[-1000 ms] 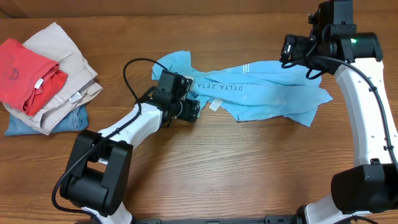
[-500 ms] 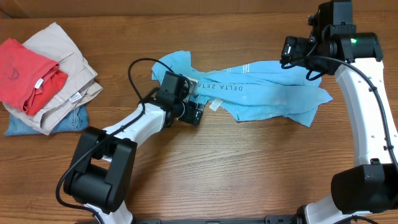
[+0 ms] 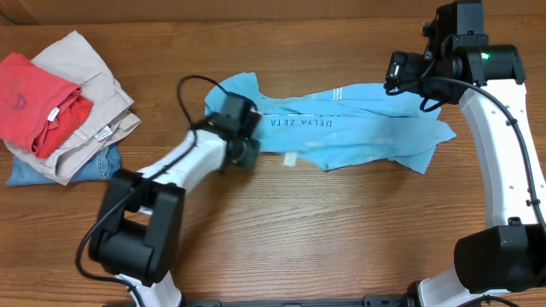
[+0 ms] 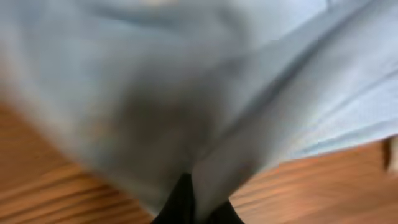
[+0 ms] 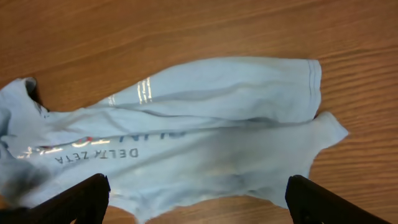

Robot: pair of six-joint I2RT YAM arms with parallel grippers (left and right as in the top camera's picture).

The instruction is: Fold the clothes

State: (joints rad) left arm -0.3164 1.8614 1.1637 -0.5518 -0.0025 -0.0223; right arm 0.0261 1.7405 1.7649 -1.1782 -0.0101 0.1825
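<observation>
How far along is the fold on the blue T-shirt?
Done: nothing folded yet; the T-shirt lies crumpled and bunched lengthwise on the table. In hand: the left end effector is shut on the cloth at one end, and the right end effector hangs open above the other end. Left: spreading it flat, then every fold.

Overhead: fixed high above the worktop [image 3: 341, 239], facing straight down. Distant; takes in both arms and the whole T-shirt [image 3: 358, 132].
Left wrist: pressed close against the T-shirt, blurred, with a strip of worktop below.
Right wrist: raised, angled down, its fingers [image 5: 74, 199] at the lower corners.
Shared by overhead and right wrist: the T-shirt's lettered chest.
</observation>
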